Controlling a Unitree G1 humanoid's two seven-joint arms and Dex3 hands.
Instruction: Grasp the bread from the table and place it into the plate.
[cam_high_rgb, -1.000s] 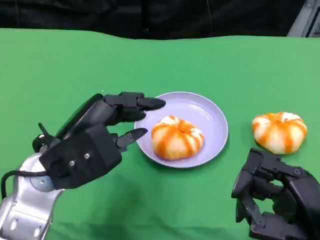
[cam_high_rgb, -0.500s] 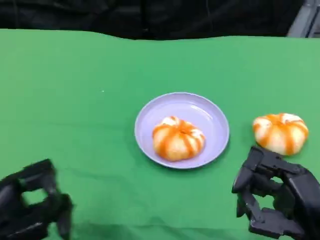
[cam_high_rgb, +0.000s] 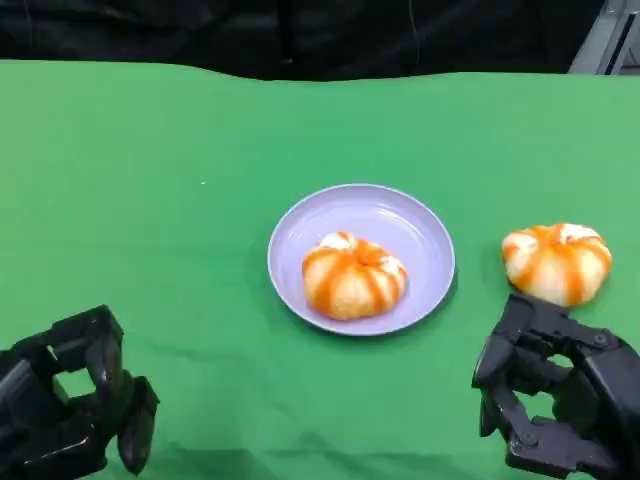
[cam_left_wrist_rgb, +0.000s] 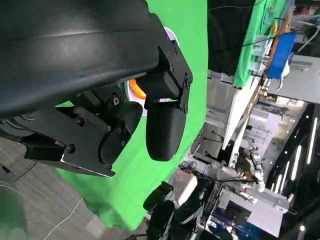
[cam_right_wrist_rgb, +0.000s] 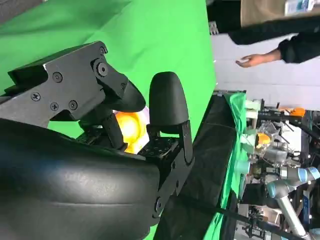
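Now we see one bread (cam_high_rgb: 354, 277) lying in the purple plate (cam_high_rgb: 420, 230), well beyond our left hand (cam_high_rgb: 70, 405), whose fingers curl loosely around nothing, while a second bread (cam_high_rgb: 556, 261) sits on the green table (cam_high_rgb: 150, 150) just past the fingertips (cam_high_rgb: 505, 345) of our right hand (cam_high_rgb: 555, 405), likewise curled and empty.

Orange-striped bread (cam_high_rgb: 354, 276) in lilac plate (cam_high_rgb: 420, 235); second bun (cam_high_rgb: 557, 262) right, apart.
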